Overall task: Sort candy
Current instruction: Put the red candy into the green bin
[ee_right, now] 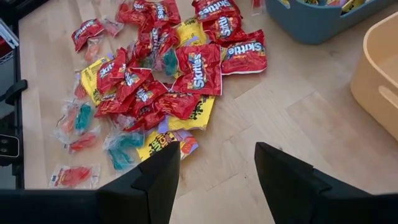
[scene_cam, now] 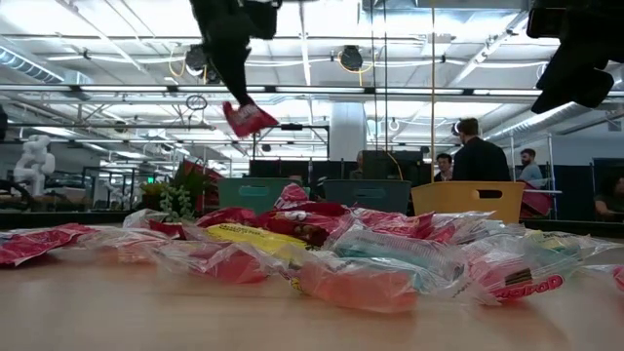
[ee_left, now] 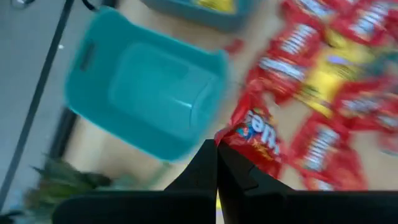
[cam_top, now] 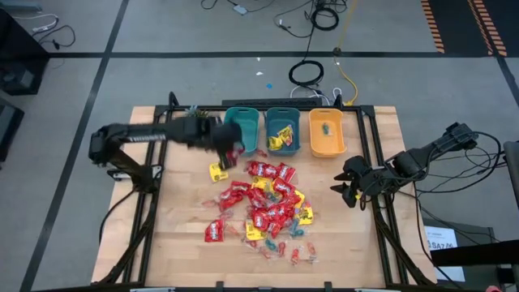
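The candy (cam_top: 263, 207) lies mostly in a loose heap at the centre of the high view, on the wooden tabletop (cam_top: 178, 243), with red packets on top, yellow packets among them and small clear, teal and pink twist-wrapped pieces strewn toward the lower edge of the heap. One yellow packet (cam_top: 217, 171) sits apart at the heap's upper left.

One red packet (ee_left: 256, 129) is off the tabletop, pinched between the pressed-together fingers of the left tool (ee_left: 216, 163). In the high view this tool (cam_top: 229, 152) hovers just beside the leftmost teal bin (cam_top: 242, 128), near the top centre of the frame.

Sorting looks barely begun. The middle teal bin (cam_top: 282, 131) holds a few yellow packets. The orange bin (cam_top: 326, 132) holds one or two small pieces. The left bin looks empty in the left wrist view. Nearly the whole heap is left to sort.

The right tool (ee_right: 217, 163) waits with its fingers spread and nothing between them, at the heap's right side in the high view.

The red packets read "Skittles" in white lettering. The writing on the yellow packets cannot be read.
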You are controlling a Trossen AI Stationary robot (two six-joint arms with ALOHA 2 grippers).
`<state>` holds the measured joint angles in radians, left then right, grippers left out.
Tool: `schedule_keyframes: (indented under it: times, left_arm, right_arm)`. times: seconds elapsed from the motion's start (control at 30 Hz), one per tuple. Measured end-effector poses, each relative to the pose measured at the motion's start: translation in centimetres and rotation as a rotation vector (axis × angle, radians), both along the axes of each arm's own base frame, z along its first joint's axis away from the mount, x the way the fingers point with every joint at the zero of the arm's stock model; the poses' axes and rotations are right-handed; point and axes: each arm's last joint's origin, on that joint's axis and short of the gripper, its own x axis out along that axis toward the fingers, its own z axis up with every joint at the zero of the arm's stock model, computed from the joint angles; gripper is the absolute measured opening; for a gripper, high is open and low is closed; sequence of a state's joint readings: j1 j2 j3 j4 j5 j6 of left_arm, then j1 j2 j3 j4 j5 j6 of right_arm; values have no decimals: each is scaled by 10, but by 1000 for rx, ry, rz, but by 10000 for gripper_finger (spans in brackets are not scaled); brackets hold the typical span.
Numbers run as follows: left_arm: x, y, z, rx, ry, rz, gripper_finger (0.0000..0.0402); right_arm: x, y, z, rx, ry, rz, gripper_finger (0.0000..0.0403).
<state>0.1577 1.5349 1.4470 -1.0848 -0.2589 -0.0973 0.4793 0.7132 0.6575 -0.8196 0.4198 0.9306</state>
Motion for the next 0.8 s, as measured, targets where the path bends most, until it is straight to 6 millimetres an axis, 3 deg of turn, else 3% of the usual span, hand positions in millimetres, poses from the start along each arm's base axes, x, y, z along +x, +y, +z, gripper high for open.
schedule_keyframes:
  times: [0.23,0.37,0.53,0.8]
  left_arm:
    - [-9,92,3,-4,-152,7,0]
    - [-17,124,-2,9,-175,84,4]
    - [-21,139,-7,19,-160,107,38]
    - [-22,142,-7,42,-144,68,107]
  right_arm:
    - [2,1,2,16,-30,0,199]
    - [4,2,4,31,-59,0,199]
    - [6,3,7,49,-93,1,199]
    - [7,4,8,113,-111,-53,199]
